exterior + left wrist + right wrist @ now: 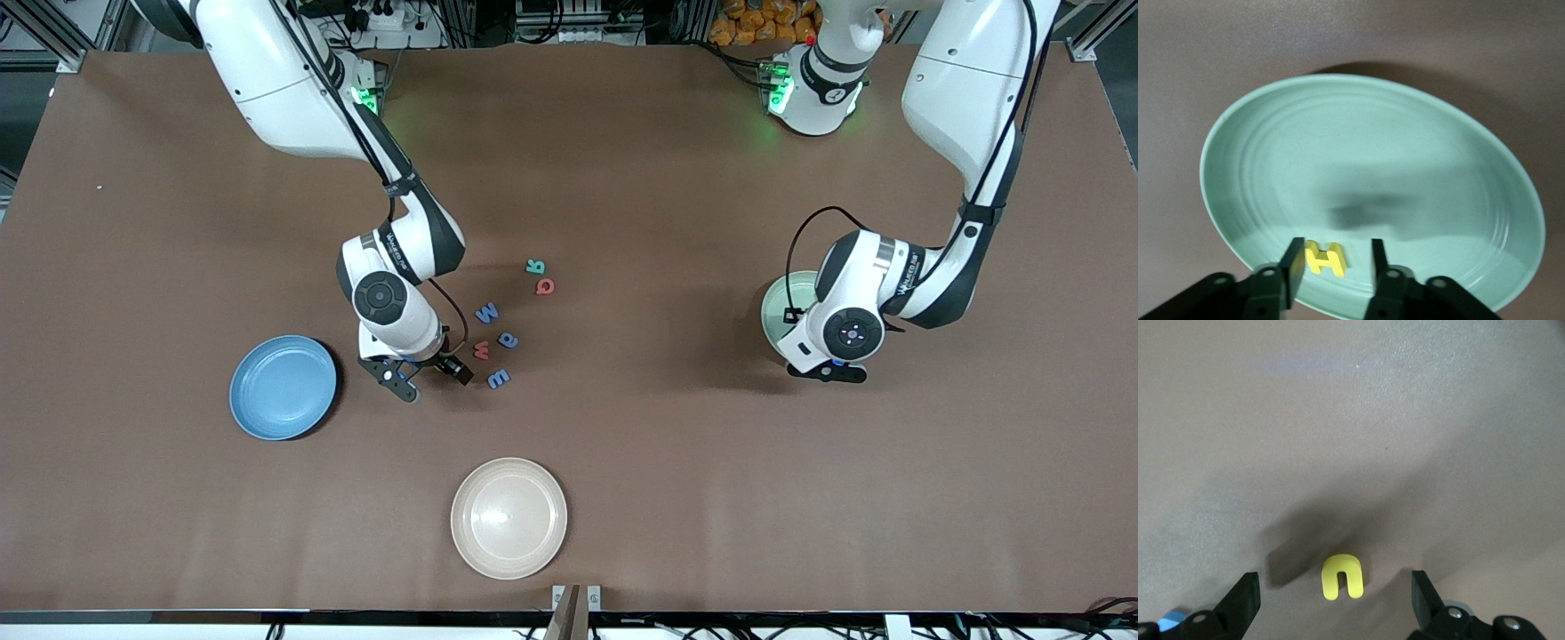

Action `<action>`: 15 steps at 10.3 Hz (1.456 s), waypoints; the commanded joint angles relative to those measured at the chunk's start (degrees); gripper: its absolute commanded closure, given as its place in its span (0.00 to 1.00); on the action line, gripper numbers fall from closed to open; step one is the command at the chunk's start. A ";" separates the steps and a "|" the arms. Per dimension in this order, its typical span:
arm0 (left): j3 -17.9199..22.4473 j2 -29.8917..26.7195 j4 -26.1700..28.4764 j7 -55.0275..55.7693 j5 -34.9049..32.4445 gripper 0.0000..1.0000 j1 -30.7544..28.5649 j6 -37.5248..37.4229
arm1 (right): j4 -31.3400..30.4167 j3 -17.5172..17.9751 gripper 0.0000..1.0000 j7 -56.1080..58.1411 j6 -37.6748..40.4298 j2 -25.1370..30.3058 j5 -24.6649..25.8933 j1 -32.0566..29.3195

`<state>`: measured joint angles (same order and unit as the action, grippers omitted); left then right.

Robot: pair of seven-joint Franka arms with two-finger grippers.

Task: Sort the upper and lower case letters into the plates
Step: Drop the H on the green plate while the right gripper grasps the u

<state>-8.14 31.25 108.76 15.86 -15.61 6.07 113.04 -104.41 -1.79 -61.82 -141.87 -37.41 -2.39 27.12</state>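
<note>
You are looking at a robotics lab: two white robot arms [293,89] bolted to a brown worktop [622,462], aluminium framing [53,36] at its corners, and power strips and cables [382,18] along the edge.

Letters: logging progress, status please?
Left gripper open over mint plate, yellow H in it. Right gripper open over yellow n. Six letters loose, nothing blocking.
</note>
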 commanded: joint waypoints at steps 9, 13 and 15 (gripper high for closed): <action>-7.07 -0.93 -6.88 30.14 9.19 0.00 8.58 -1.24 | -3.69 0.47 1.00 2.67 -3.50 1.20 0.28 -0.76; -7.07 2.76 -14.62 38.26 16.36 0.00 14.32 -1.07 | -3.96 0.47 1.00 4.24 -2.72 2.86 0.28 -1.54; -7.07 4.94 -17.07 41.69 18.86 0.00 15.98 -0.37 | -3.70 0.47 1.00 10.45 -2.10 5.06 0.28 -5.48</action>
<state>-15.59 33.54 95.26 54.91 1.19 20.83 113.09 -106.68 -1.98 -56.14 -144.42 -35.68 -2.25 25.33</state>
